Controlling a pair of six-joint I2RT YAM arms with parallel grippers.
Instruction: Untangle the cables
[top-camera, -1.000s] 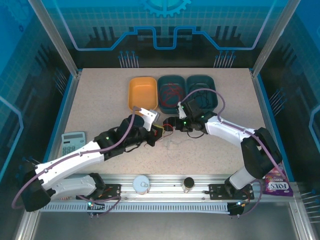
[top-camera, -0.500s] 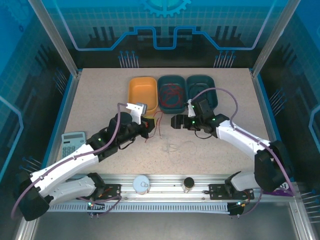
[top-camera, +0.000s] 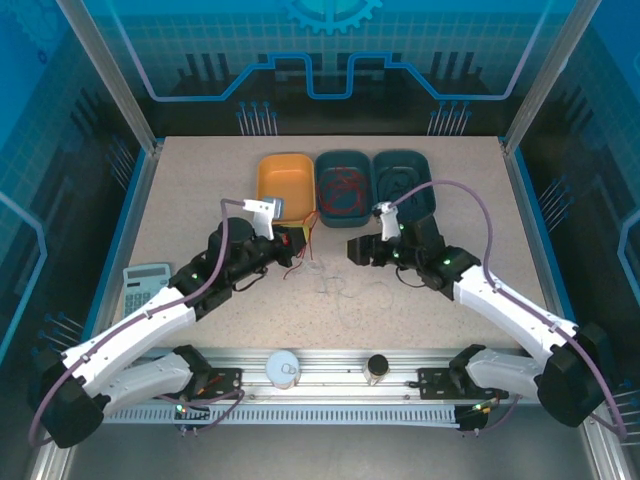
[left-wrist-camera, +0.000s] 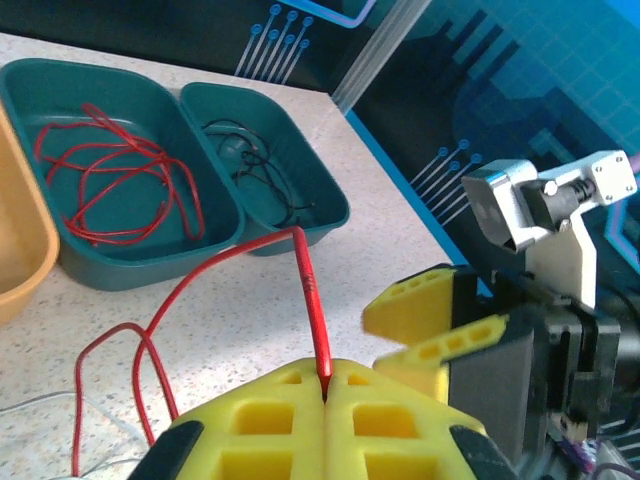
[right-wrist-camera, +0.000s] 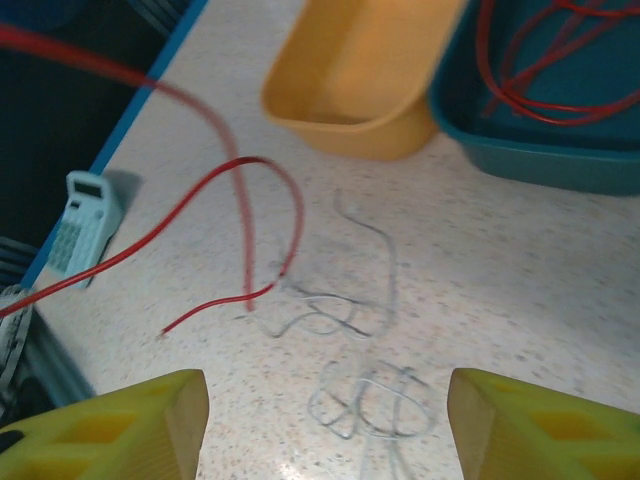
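Red cable (left-wrist-camera: 310, 290) clamped in the left claw (left-wrist-camera: 325, 398), just before the middle teal bin (top-camera: 322, 195).
On the surface (top-camera: 200, 200), the orange bin (top-camera: 285, 185) flanks that bin; the right claw (left-wrist-camera: 435, 322) gapes empty before it. Lifting could drag the white cable (right-wrist-camera: 365, 400), whose loops seem to meet the red tail.

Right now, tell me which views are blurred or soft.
Right wrist: the red cable smears across the top left, and the pale cable looks slightly soft. Left wrist: red cable and trays are sharp, the right end effector a bit blurred. Top external: crisp, evenly lit, only soft shadows on the table.
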